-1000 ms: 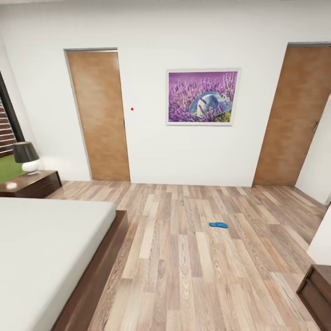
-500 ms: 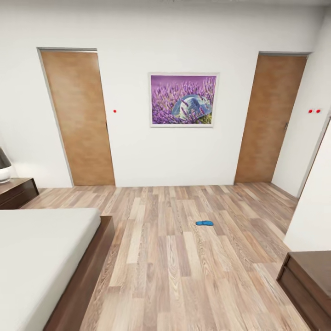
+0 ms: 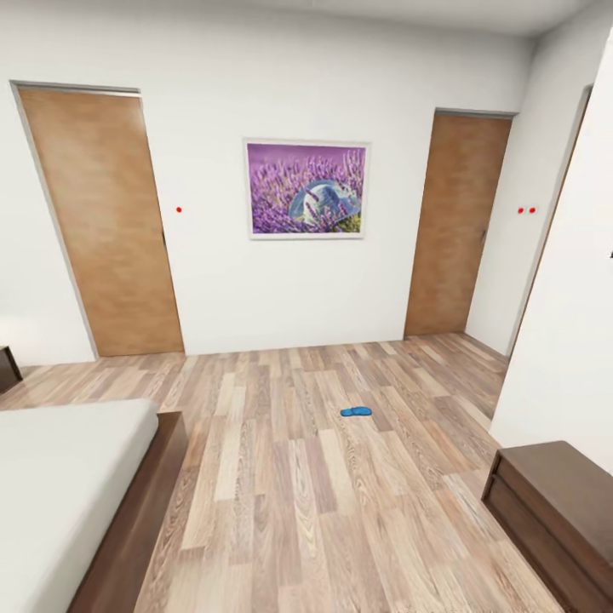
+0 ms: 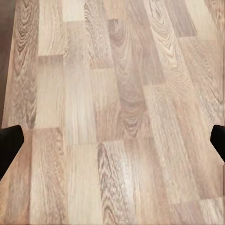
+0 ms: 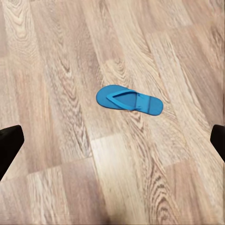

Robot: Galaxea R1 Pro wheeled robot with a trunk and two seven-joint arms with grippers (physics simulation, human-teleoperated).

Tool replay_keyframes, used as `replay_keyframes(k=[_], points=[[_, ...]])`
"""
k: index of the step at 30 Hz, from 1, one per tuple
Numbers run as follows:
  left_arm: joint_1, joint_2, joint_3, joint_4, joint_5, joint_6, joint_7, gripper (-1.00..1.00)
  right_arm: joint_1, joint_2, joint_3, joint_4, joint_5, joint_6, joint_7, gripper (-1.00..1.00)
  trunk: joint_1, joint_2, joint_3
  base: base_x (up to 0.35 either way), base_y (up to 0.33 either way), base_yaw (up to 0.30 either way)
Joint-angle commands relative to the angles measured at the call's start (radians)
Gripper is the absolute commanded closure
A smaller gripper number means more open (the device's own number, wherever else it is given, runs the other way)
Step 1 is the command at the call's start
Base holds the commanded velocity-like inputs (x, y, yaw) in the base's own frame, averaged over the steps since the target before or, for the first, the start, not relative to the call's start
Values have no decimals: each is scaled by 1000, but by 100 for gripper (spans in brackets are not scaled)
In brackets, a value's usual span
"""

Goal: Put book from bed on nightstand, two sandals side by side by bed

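One bright blue sandal (image 3: 356, 411) lies flat on the light wood-plank floor in the middle of the bedroom, well away from the bed. The right wrist view has the same sandal (image 5: 129, 99) sole down, strap up, some way ahead of my right gripper (image 5: 112, 145), which is open and empty. My left gripper (image 4: 112, 145) is open too, over bare planks. The bed (image 3: 60, 477), pale-grey mattress on a dark frame, fills the lower left of the head view. A corner of a nightstand (image 3: 7, 368) peeks in at the far left. The book is out of view.
A long low dark-wood cabinet (image 3: 553, 511) stands at the lower right against a white wall. Two brown doors (image 3: 102, 230) (image 3: 455, 221) and a purple picture (image 3: 306, 189) are on the far wall. Open floor stretches between bed and cabinet.
The camera has swung to the right, so the whole picture slid left. The lamp and most of the nightstand left the frame, and more of the cabinet came in. The sandal has not moved.
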Motion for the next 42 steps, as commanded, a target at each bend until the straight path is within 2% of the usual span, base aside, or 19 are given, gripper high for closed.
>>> replay_keyframes(k=[1, 42], points=[[0, 0, 0, -1, 3, -1, 0, -100, -1, 0, -2, 1, 0, -3, 0, -100, 0, 0, 0, 6, 12, -240], [0, -1, 0, -1, 3, -2, 0, -100, -1, 0, -1, 1, 0, -4, 0, -100, 0, 0, 32, 60, 47, -240]])
